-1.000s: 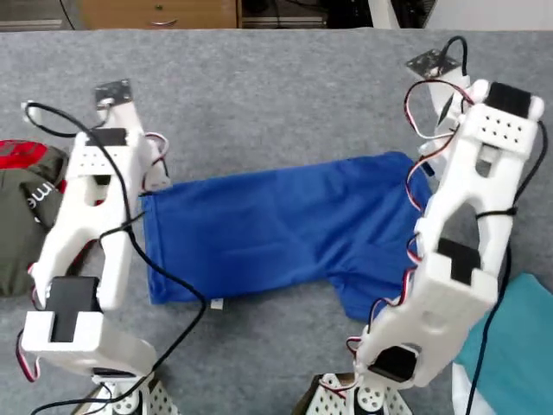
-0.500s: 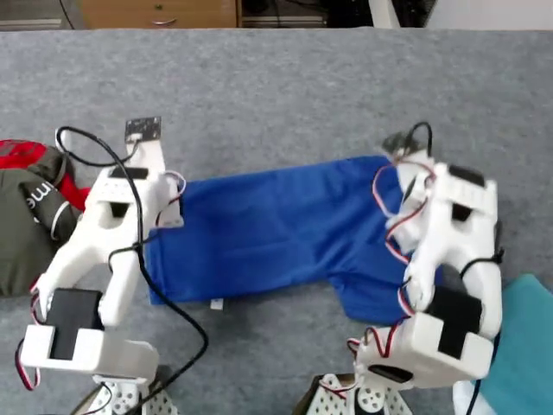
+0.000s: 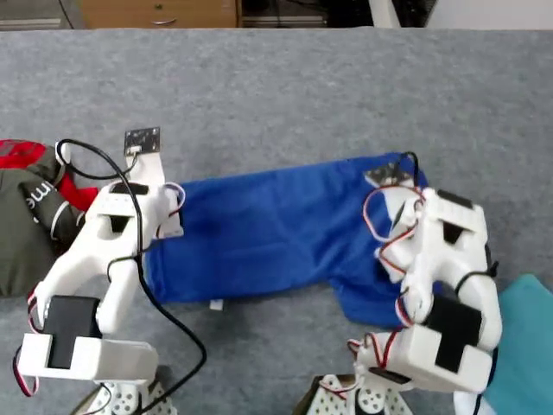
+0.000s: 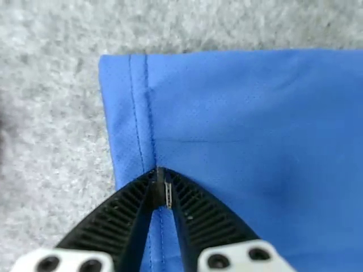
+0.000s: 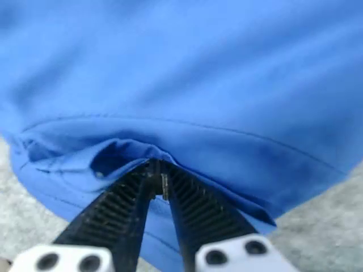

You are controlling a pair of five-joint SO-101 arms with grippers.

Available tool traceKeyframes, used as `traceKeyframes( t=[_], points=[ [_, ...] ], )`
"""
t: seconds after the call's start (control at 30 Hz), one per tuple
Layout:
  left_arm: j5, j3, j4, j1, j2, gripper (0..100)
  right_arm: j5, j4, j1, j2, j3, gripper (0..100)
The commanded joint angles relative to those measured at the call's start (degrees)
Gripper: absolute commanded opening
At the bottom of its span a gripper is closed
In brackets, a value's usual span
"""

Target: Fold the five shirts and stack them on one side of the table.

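Blue shirt [image 3: 276, 229], hem under closed left fingers [image 4: 127, 207], fold under closed right fingers [image 5: 122, 207]

One shirt [image 3: 276, 233] lies centred on table [image 3: 259, 86], clothes pile [image 3: 26, 233] left, garment [image 3: 523, 337] right.

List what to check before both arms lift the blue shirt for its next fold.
1. Left gripper shut on the blue shirt at its stitched hem: cannot tell whether the hem is held.
2. Right gripper shut on a bunched fold of the shirt's fabric: cannot tell whether the fold is held.
3. Number of layers, if any, caught in each gripper: cannot tell.
4. Shirt lying flat between the two grippers: ok, it looks smooth in the high view.
5. Table surface beyond the shirt to fold onto: ok.
6. Dark pile of clothes apart from the shirt's hem: ok.
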Motion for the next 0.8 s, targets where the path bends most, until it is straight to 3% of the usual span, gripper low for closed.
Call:
traceKeyframes(
  t=[0.0,0.4,0.57,0.77],
  points=[
    [-0.4,0.1,-1.1,-0.6,-1.2,2,0.7,-0.2,-0.5,-1.8,4.5,0.5],
    [-0.4,0.1,-1.1,-0.7,-1.1,2,0.8,5.4,-0.6,-28.9,16.5,0.5],
    [-0.4,0.1,-1.1,-1.9,-1.2,2,5.8,5.7,0.6,-34.9,20.4,0.5],
    [-0.4,0.1,-1.1,-2.0,-1.2,2,6.9,5.1,3.0,-33.6,10.2,0.7]
  ],
)
